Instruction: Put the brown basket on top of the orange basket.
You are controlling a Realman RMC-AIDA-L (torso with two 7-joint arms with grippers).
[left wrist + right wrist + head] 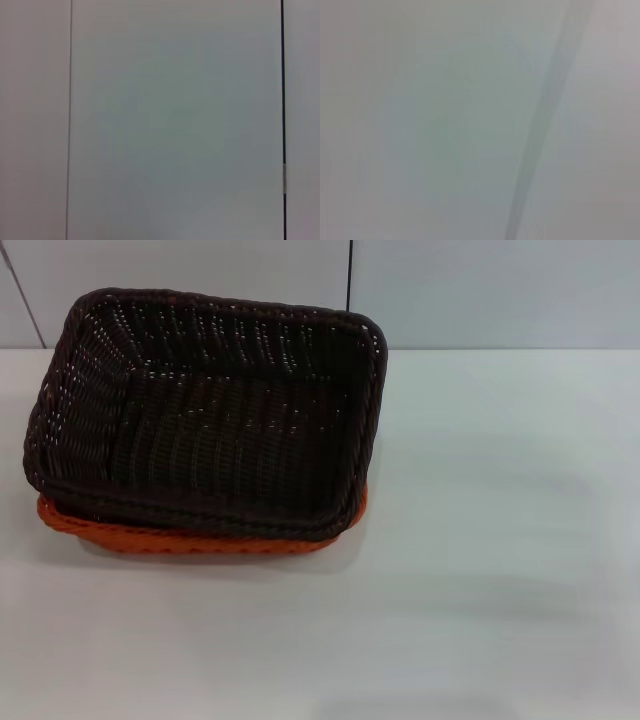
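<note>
The dark brown basket (210, 410) sits nested on top of the orange basket (190, 537) at the left of the white table in the head view. Only the orange basket's near rim and a strip at its right corner show beneath the brown one. The brown basket is empty and lies slightly skewed over the orange one. Neither gripper appears in any view. Both wrist views show only plain pale wall panels.
The white table (480, 540) stretches to the right and front of the baskets. A pale panelled wall (480, 290) with a dark seam (350, 275) stands behind the table's far edge.
</note>
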